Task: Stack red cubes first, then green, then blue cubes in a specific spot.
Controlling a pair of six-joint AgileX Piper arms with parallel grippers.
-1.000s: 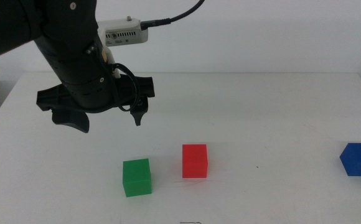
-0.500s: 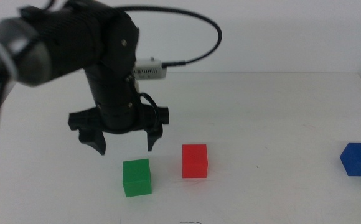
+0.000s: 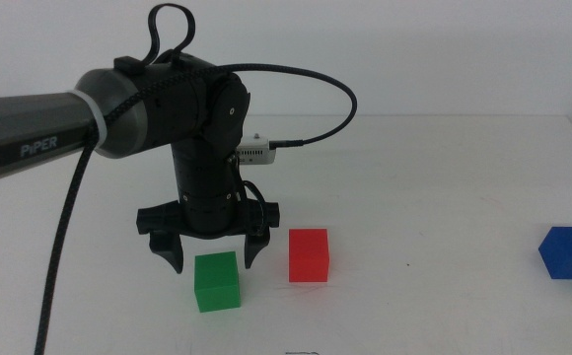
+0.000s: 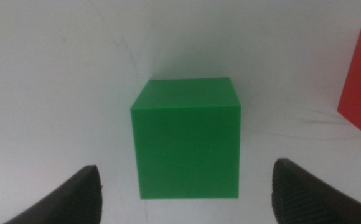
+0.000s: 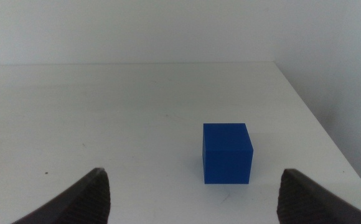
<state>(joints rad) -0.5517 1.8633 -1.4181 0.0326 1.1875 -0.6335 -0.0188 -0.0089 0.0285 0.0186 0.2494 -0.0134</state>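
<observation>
Left gripper (image 3: 212,258) hanging directly over green cube (image 3: 217,281), jaws spread wide, one tip on each side of cube's upper edges, no contact visible. Wrist view confirms: green cube (image 4: 185,138) centred in the gap, faces roughly square to the jaws (no long axis to worry about on a cube). Straight descent looks like all that is needed before closing.

Red cube (image 3: 309,255) on white table (image 3: 444,187) just beside green, toward robot's right, apart from it and near the right-hand jaw tip; clearance there hard to judge from this angle.

Blue cube (image 3: 569,251) well apart at table's far right. Right gripper (image 5: 190,193) out of middle view, jaws apart, facing blue cube (image 5: 228,153), waiting.
</observation>
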